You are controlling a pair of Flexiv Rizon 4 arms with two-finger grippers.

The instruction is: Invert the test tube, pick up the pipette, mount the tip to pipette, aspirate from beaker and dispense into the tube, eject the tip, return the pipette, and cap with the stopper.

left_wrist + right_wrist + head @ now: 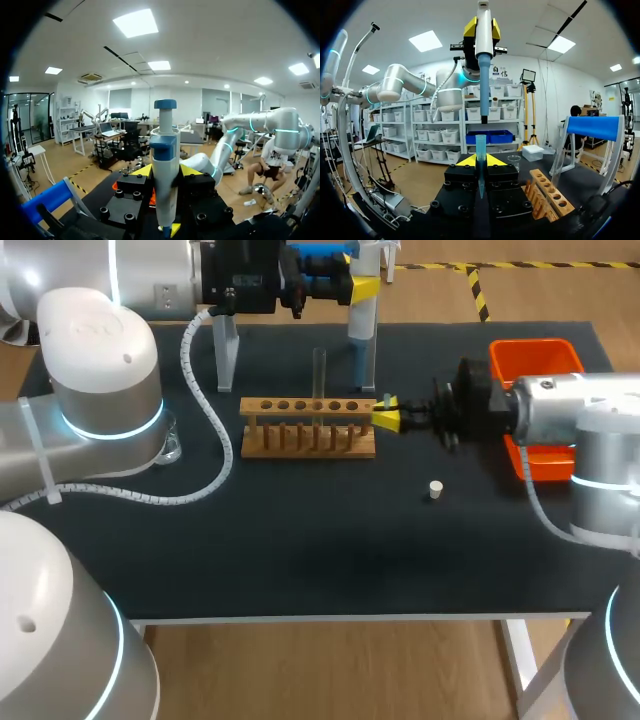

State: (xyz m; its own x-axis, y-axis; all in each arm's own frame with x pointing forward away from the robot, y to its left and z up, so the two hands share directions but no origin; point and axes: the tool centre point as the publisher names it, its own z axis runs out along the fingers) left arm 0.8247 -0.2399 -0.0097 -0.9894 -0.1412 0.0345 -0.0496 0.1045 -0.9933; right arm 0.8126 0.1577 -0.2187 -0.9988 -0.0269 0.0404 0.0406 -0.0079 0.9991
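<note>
The left jaws are clamped on the pipette point(165, 165), held upright above the tabletop point(300, 550). The right jaws pinch a teal pipette tip point(480, 165) (still to the right of the pipette's nozzle, not touching) just beside the wooden rack point(308, 427) holding the test tube point(320, 368).

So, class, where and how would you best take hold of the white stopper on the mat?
Probably from straight above, pinching across its round sides: the stopper sits low and alone on the mat, clear of the test tube rack.
</note>
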